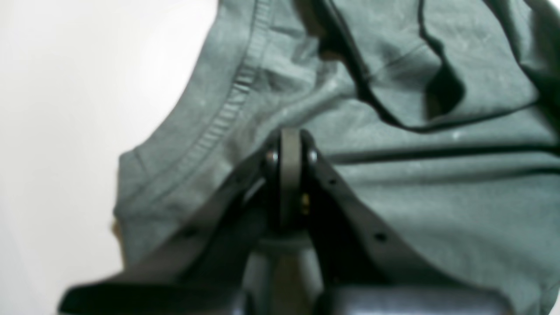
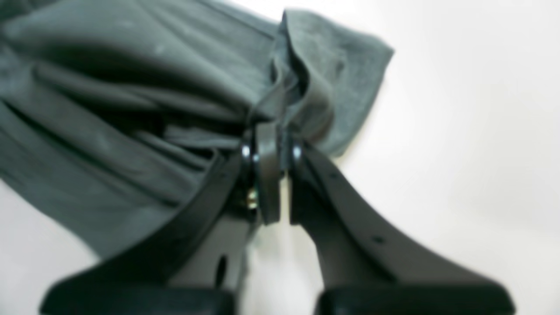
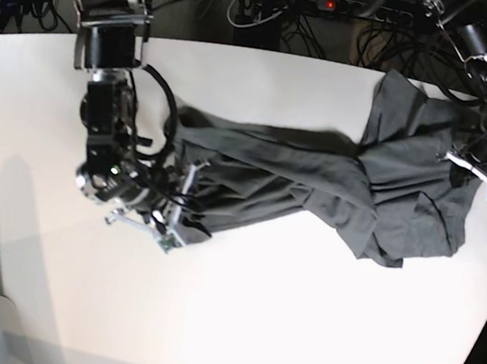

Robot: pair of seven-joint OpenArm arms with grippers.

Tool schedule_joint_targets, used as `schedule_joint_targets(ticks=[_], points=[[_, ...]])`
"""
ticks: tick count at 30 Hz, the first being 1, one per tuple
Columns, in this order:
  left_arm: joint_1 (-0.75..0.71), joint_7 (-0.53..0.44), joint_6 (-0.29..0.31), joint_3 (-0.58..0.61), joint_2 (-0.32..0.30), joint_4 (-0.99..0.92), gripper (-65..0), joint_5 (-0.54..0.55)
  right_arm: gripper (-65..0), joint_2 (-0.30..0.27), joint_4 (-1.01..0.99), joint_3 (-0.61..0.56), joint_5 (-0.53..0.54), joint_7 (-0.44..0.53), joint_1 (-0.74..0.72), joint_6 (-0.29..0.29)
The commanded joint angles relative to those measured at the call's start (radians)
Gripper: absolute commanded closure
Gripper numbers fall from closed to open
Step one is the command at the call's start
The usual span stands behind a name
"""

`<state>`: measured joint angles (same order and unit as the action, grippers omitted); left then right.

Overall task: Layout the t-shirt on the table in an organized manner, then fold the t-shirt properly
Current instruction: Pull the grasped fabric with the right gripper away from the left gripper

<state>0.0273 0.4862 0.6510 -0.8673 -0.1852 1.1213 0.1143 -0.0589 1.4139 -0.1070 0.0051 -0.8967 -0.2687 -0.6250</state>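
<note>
Both tools pinch the t-shirt (image 3: 315, 182): right tool (image 2: 273, 131), left tool (image 1: 291, 135).

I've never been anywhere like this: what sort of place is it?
Probably a robotics lab or test bench: two robot arms work a t-shirt on a bare white table, with tangled cables and a power strip behind.

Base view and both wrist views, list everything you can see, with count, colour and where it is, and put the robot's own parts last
t-shirt: one, dark charcoal-grey, rumpled and stretched across the table between the two arms.
table: one, white, under the shirt.
cables: several, dark, behind the table's far edge.
right gripper: one, black, shut on the t-shirt near a cloth edge, on the base view's left.
left gripper: one, black, shut on the t-shirt beside a stitched hem, on the base view's right.
</note>
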Motion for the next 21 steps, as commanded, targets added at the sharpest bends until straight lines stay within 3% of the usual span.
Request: schedule_joint_targets(ticks=[1,9,21], points=[[-0.007,0.015,-0.012,0.000,-0.012,0.003,-0.4,-0.034,0.0,-0.019,0.052,0.013,0.006,0.011,-0.002,-0.002],[-0.008,-0.017,-0.012,0.003,-0.012,-0.004,-0.4,-0.034,0.0,-0.152,0.295,0.056,0.003,-0.091,0.210,-0.068],[-0.008,-0.019,-0.012,0.006,-0.037,0.004,-0.4,-0.034,-0.3,-0.252,0.361,0.057,0.002,-0.309,0.306,-0.066]])
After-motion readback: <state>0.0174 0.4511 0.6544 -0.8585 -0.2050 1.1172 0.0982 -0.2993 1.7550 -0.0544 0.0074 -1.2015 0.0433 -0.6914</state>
